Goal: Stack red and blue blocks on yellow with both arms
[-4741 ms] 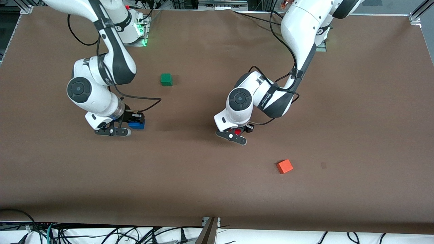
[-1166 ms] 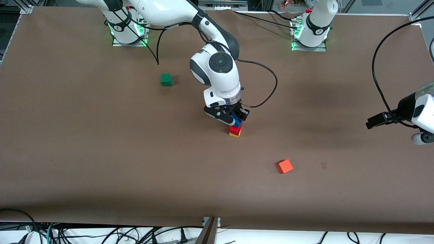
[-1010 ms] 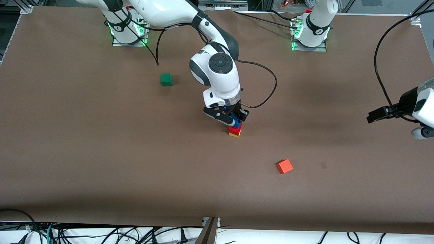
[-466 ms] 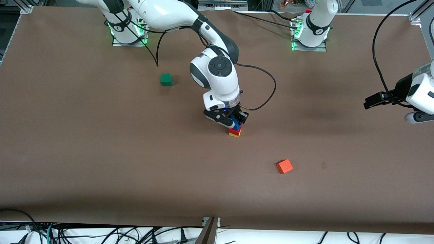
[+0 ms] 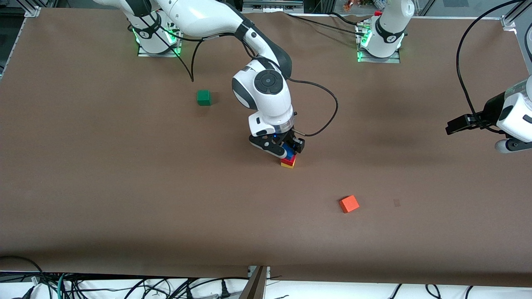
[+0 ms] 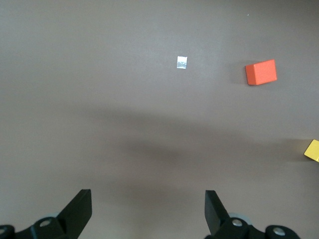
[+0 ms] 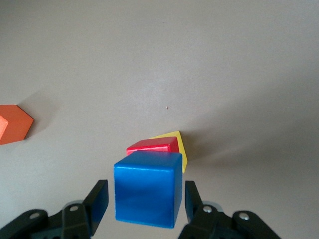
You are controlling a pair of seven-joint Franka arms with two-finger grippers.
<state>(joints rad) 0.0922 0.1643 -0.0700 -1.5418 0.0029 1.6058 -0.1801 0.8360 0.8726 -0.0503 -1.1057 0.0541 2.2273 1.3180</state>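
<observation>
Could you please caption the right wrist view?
Right gripper open around blue block atop red block and yellow cube.

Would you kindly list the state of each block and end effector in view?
blue block: on the red block, between open fingers.
red block: on the yellow block.
yellow block: on the table.
right end effector: open, around the blue block.
left end effector: open, empty, waiting.

The red block sits on the yellow cube, the blue block above them.
</observation>
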